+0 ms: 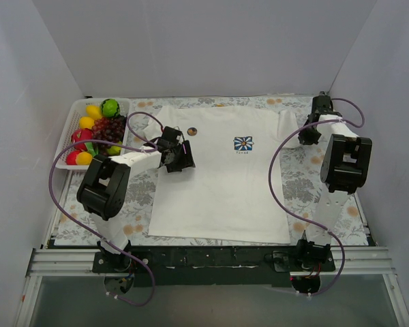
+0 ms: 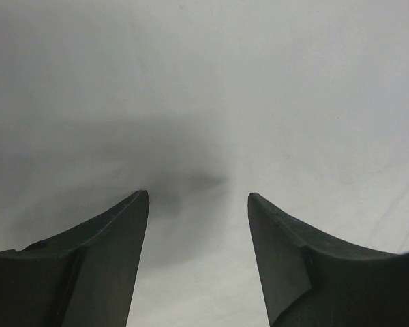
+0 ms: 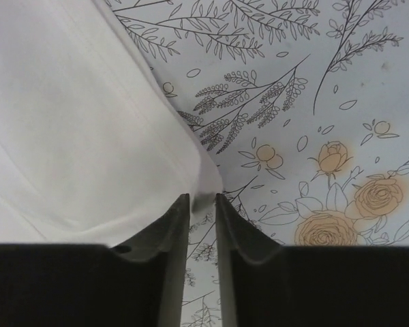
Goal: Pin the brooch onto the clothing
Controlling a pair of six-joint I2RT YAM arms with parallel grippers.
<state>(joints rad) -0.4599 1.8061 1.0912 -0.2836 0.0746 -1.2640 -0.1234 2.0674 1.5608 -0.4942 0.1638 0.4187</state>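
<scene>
The white T-shirt lies flat on the table, its blue-and-white logo on the chest. The small brownish-gold brooch rests on the shirt near the left shoulder. My left gripper is open and empty just below the brooch; in the left wrist view only white fabric shows between the fingers, and the brooch is out of that view. My right gripper is at the right sleeve; in the right wrist view its nearly closed fingers are opening at the sleeve's corner.
A grey floral cloth covers the table under the shirt and also shows in the right wrist view. A white basket of toy fruit stands at the back left. White walls enclose the table on three sides.
</scene>
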